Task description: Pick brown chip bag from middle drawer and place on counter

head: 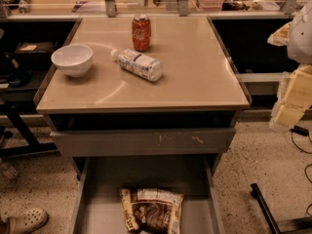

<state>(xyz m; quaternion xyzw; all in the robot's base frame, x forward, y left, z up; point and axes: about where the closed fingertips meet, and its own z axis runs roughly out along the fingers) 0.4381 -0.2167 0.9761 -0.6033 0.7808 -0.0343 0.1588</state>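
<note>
The brown chip bag [152, 209] lies flat on the floor of the open middle drawer [100, 213], near its front centre, at the bottom of the camera view. The tan counter [195, 82] tops the grey cabinet above it. My gripper [291, 99] shows as pale yellow parts at the right edge, beside the counter's right side and well away from the bag. It holds nothing that I can see. My white arm [302, 38] is above it.
On the counter stand a white bowl [72, 59], a lying clear bottle [139, 64] and a red can [141, 32]. A scratched grey drawer front [144, 141] sits above the open drawer. A white shoe [24, 221] and a black stand leg [265, 208] are on the floor.
</note>
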